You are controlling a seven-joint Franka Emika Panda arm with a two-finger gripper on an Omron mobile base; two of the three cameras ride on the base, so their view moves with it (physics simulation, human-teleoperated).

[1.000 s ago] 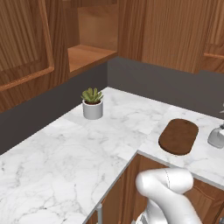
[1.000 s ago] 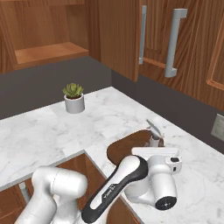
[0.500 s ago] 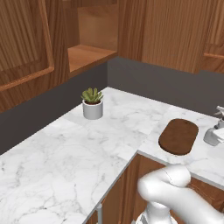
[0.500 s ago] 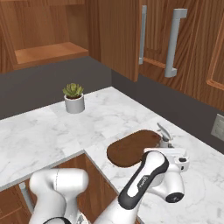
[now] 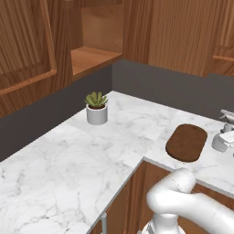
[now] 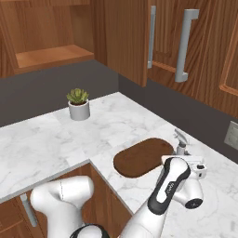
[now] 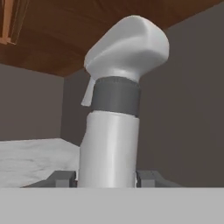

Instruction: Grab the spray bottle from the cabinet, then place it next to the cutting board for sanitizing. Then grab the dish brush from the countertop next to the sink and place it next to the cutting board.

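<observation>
Spray bottle point(image 7: 114, 109): upright, just beyond the cutting board's point(image 6: 143, 156) far end, near the countertop point(image 6: 111, 123) back wall.
Gripper point(image 7: 107, 178): fingers pinch the bottle's lower body from both sides.
Open room: bare marble toward the plant pot point(image 6: 79, 109).

White marble countertop point(image 5: 68, 160) with plant pot point(image 5: 97, 114), cutting board point(image 5: 186, 142)

Glossy white marble with grey veining on the countertop point(image 5: 68, 160), lower left of the left base view. Matt dark-brown wood on the cutting board point(image 6: 142, 157), centre of the right base view. Reddish-brown grained wood on the cabinet point(image 5: 27, 41), upper left. Smooth pale plastic on the spray bottle point(image 7: 116, 113), with a darker matt collar. Brushed grey metal on 2 door handles point(image 6: 183, 44), upper right.
</observation>
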